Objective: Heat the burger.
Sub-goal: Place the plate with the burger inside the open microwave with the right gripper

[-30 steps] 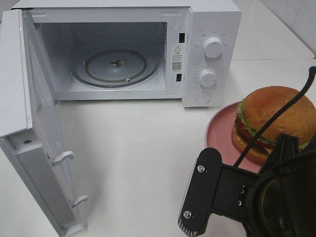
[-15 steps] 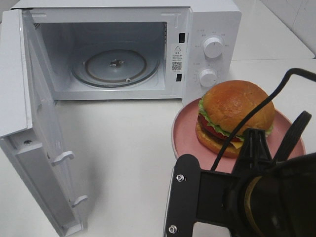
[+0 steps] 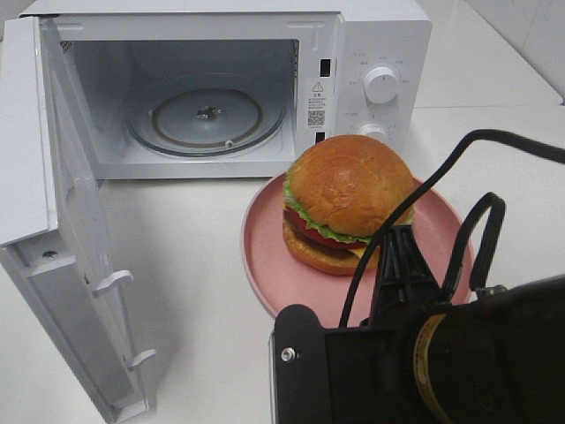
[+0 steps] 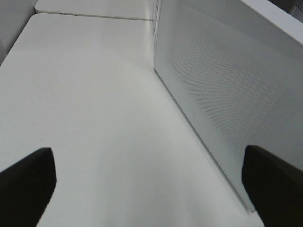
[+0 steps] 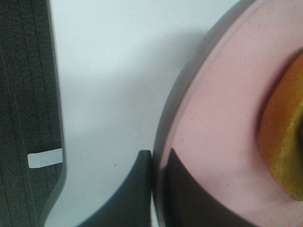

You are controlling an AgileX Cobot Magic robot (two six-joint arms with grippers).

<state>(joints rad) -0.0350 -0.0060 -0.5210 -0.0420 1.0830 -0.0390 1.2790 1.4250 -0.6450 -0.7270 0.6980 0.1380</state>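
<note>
The burger (image 3: 346, 201), golden bun over lettuce, tomato and cheese, sits on a round pink plate (image 3: 265, 252) held just in front of the open microwave (image 3: 380, 35). My right gripper (image 5: 155, 187) is shut on the plate's near rim, one finger under and one over it; the bun's edge (image 5: 284, 142) shows at the side. In the exterior high view the right arm's black body (image 3: 424, 362) hides that grip. My left gripper (image 4: 147, 182) is open, its dark fingertips (image 4: 26, 182) wide apart over bare table, beside the perforated outer face of the microwave door (image 4: 227, 80).
The microwave door (image 3: 53, 221) swings out to the left, reaching toward the table's front. Inside lies the glass turntable (image 3: 207, 115). Two dials (image 3: 381, 84) are on the right panel. White table surface (image 3: 194, 265) spreads between door and plate.
The plate with the burger has travelled left from the right edge to the middle, in front of the microwave opening, carried by my right gripper. The left gripper shows no change.
</note>
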